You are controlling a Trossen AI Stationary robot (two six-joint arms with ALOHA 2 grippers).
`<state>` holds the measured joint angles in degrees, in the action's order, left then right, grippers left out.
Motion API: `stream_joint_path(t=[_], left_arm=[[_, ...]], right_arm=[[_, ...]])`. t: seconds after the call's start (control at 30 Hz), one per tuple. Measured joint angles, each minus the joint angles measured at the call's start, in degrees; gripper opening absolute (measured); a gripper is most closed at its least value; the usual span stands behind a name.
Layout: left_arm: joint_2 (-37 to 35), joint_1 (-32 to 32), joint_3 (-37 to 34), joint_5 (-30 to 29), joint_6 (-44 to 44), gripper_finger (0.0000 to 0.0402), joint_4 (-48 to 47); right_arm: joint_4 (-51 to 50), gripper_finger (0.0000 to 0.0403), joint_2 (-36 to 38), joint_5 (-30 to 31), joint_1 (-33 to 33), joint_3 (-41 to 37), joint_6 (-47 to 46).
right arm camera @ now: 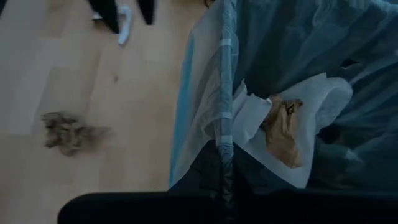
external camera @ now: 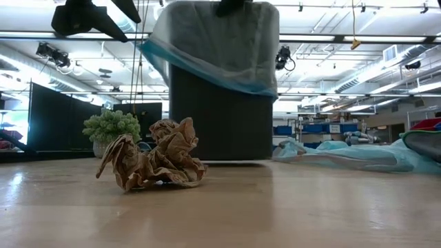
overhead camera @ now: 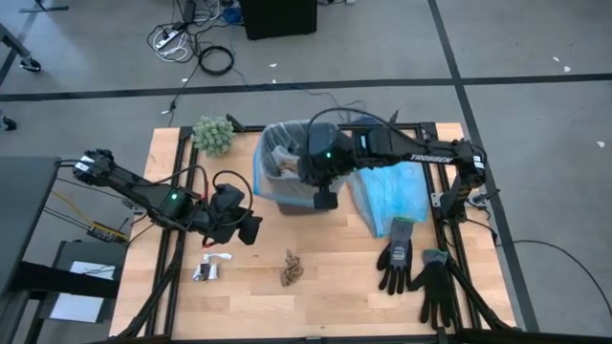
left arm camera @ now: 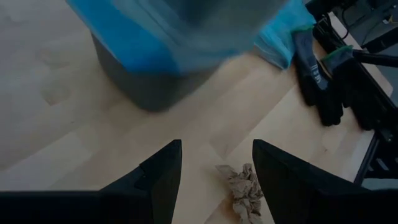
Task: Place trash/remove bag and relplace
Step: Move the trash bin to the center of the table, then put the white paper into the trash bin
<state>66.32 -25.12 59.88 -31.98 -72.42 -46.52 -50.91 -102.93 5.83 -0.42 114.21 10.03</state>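
A: Quick pass. Right gripper (overhead camera: 324,199)?

B: At the near rim of the black bin (overhead camera: 287,196), toward the table's far edge. Fingers pinched together on the bag (right arm camera: 214,118), right on the liner's rim fold. My read: it has the edge so the liner can be pulled up and off.

A: Bag location?

B: In the bin, cuff folded over the outside. Inside it there's white paper (right arm camera: 311,118) and a brown scrap (right arm camera: 283,127), so some trash is already in.

A: Left gripper (overhead camera: 251,229)?

B: Hovering near the bin's left side, over bare table. Fingers (left arm camera: 163,177) spread apart, nothing between them. Looks parked close by to help or grab litter, just a guess.

A: Trash left out?

B: Crumpled brown paper (overhead camera: 290,269) mid-table toward the near edge, and a small white-and-silver piece (overhead camera: 207,270) to its left. Both clear of the bin.

A: Other stuff?

B: Light-blue bag (overhead camera: 392,196) spread flat right of the bin, probably the replacement. Black gloves (overhead camera: 417,271) toward the near right corner, green clump (overhead camera: 213,134) at the far left corner.

A: Any text?

B: "TROSSEN" on the right arm (overhead camera: 427,159). Nothing else legible.
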Motion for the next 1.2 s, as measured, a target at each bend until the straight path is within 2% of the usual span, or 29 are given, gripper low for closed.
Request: stream_joint_path(t=[0.13,0.3,0.6,0.87,1.07,1.2], left_arm=[[0.0,0.0,0.0,-0.01,-0.04,0.0207,-0.12],[0.0,0.0,0.0,0.44,-0.09,0.0207,-0.09],[0.0,-2.06,0.0,0.99,-2.7,0.0207,-1.31],[0.0,-7.97,0.02,10.9,-1.72,0.0207,-3.05],[0.53,-11.07,-0.47,14.61,-3.14,0.0206,-9.63],[2.52,-13.93,-3.81,19.33,-2.37,0.0206,-12.81]], right_arm=[[0.11,0.0011,-0.01,1.1,1.88,0.0,-0.1],[0.51,0.0055,-0.01,7.53,2.64,0.11,-2.13],[2.95,0.012,-0.01,7.84,3.71,0.09,-3.66],[13.63,0.0125,1.06,7.69,7.24,0.11,3.52],[18.05,0.0125,1.77,7.66,7.97,0.04,4.01],[18.66,0.0123,3.08,8.15,7.86,0.04,4.19]])
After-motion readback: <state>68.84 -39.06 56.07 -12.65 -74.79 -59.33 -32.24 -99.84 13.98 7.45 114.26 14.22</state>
